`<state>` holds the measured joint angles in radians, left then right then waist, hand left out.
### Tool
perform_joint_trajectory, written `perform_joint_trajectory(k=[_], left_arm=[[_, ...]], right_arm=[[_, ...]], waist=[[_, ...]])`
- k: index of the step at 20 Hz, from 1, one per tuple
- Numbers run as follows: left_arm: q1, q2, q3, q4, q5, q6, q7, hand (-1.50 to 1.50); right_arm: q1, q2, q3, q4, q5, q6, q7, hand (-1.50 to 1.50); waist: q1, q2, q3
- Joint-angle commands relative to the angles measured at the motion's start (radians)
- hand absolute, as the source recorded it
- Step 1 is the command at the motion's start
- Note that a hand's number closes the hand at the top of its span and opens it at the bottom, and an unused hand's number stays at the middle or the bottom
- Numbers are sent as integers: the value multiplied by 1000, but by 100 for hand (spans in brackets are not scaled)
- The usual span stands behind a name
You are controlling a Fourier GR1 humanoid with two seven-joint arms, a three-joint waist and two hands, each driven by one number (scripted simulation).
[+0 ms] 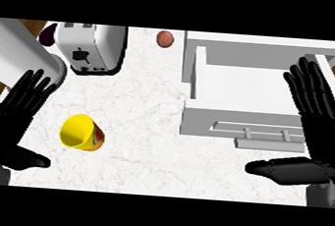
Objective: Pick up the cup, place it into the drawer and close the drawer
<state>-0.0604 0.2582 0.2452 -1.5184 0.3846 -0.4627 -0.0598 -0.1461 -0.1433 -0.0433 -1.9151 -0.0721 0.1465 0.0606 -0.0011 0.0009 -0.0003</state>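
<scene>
A yellow cup (pixel 81 132) with a red and green outside stands upright on the white counter (pixel 145 113), its mouth facing up. My left hand (pixel 11 116) is open at the left edge, fingers straight, just left of the cup and not touching it. The white drawer (pixel 238 85) stands pulled open at the right, its handle (pixel 260 133) on the near front panel. Over the drawer's right side my right hand (pixel 319 120) is open, fingers pointing away and thumb stretched out to the left.
A silver toaster (pixel 95 48) stands at the back left beside a white cylinder (pixel 18 55) and a dark purple object (pixel 48 33). A brown egg-shaped item (pixel 165 38) lies at the back near the drawer's left corner. Wooden floor shows past both counter ends.
</scene>
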Motion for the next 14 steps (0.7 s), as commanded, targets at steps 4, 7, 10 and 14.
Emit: perform_joint_trajectory(k=[4, 7, 10, 14], left_arm=[[-54, 23, 22, 305, -174, -23, -224, -150], [-75, 11, 12, 434, -230, -5, -297, -150], [-134, 19, 13, 598, -272, -11, -392, -150], [-171, 20, 0, 777, -344, -4, -543, -150]], right_arm=[[-109, -55, -83, 34, -77, 36, 59, -150], [-75, -16, -35, 49, -17, 11, 26, -150], [-74, -16, -37, 7, 2, -5, 41, -150], [-46, -26, -51, 12, -45, 44, 20, -150]], waist=[[-4, 1, 0], [-4, 1, 0], [-7, 2, -1], [-9, 1, -1]])
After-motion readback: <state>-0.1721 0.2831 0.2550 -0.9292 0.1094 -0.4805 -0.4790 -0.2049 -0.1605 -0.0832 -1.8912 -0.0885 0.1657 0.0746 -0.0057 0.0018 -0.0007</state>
